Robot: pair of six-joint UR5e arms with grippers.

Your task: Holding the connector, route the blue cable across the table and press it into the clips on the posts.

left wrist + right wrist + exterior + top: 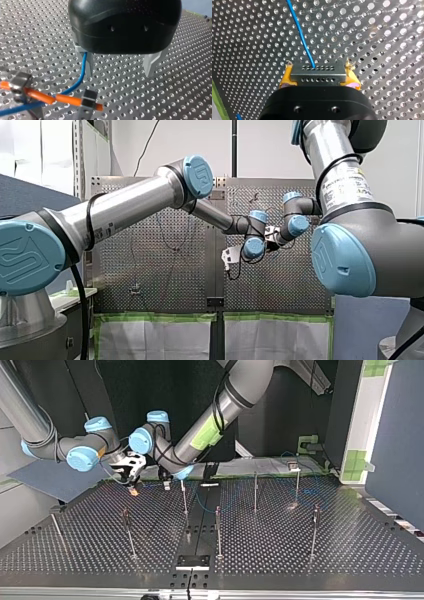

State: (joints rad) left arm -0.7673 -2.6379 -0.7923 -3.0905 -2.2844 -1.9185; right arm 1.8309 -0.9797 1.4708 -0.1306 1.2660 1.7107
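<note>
The right hand (pixel 319 72), with frayed yellow pads, is clamped on the grey metal connector block (pixel 318 77) with two rows of tiny holes, upper left in the top view. The thin blue cable (pixel 300 32) runs from it over the shiny perforated bench (pixel 320 560). The left hand (pixel 120 73) holds its bare metal fingers (pixel 150 66) wide apart, gripping nothing. From the bench rise slim metal posts (pixel 218 532). The arm's white label (pixel 345 182) is too small to read.

Front camera looks out from behind me, top faces me; both share the table (pixel 165 280); wrist cameras sit close above.
</note>
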